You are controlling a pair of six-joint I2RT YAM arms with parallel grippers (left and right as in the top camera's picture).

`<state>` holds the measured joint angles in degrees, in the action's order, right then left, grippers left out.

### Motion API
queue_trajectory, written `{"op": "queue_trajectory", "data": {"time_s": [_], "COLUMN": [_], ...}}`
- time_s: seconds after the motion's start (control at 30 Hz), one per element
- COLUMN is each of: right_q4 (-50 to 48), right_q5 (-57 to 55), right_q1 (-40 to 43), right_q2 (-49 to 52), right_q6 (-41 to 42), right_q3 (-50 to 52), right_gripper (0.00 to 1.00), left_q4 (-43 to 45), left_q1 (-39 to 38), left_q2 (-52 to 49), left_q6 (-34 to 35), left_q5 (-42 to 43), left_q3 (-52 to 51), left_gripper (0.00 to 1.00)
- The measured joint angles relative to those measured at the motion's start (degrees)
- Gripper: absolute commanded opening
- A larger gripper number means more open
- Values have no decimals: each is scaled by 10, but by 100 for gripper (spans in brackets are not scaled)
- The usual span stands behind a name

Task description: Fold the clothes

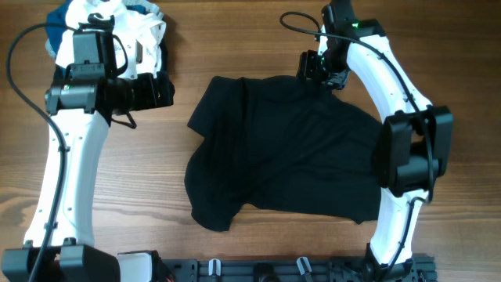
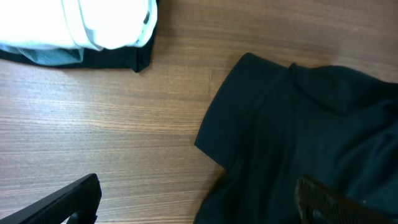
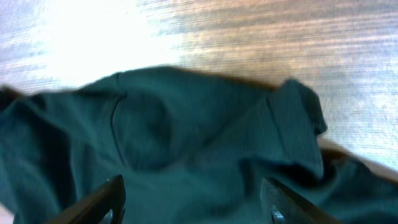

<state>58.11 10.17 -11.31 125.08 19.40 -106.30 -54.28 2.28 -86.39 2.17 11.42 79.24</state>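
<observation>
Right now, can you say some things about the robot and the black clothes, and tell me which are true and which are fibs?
The black garment lies on the wooden table. True.
The black garment is neatly folded. False: it lies spread out and rumpled.
The right jaws hang open above the garment's edge. True.
The left jaws are shut on the garment. False: they are open and hold nothing.
White clothes lie near the left arm. True.
</observation>
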Motion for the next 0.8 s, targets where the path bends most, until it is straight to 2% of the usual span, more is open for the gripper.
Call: {"op": "queue_trajectory", "data": {"time_s": [0.03, 0.07, 0.13, 0.17, 0.23, 0.37, 0.5, 0.67, 0.73, 0.77, 0.8], "right_q4": [-6, -9, -19, -28, -51, -115, -227, -436, -479, -491, -507], "right_q5": [-2, -2, -2, -2, -4, -4, 20, 44, 36, 32, 21], "right_q1": [0, 0, 0, 0, 0, 0, -1, -28, -41, -45, -50], "right_q2": [7, 15, 33, 43, 58, 68, 68, 68, 68, 69, 70], "right_q6": [7, 14, 25, 31, 40, 42, 31, -6, -13, -15, -16], "right_q3": [0, 0, 0, 0, 0, 1, -2, -19, -21, -21, -21], "right_gripper": [64, 55, 46, 36, 4, 4, 4, 4, 6, 22, 67], "left_q4": [0, 0, 0, 0, 0, 0, 14, 38, 39, 39, 40], "left_q1": [0, 0, 0, 0, 0, 0, 0, 0, 0, 0, 0], "left_q2": [-3, -5, -7, -7, -7, -7, -7, -7, -7, -7, -7], "left_q6": [0, 0, 0, 0, 0, 0, 0, 0, 0, 0, 0], "left_q5": [0, 0, 0, 0, 0, 0, 0, 0, 0, 0, 0], "left_q3": [0, 0, 0, 0, 0, 0, 0, 0, 0, 0, 0], "left_gripper": [100, 100, 100, 100, 100, 100, 100, 100, 100, 100, 100]}}
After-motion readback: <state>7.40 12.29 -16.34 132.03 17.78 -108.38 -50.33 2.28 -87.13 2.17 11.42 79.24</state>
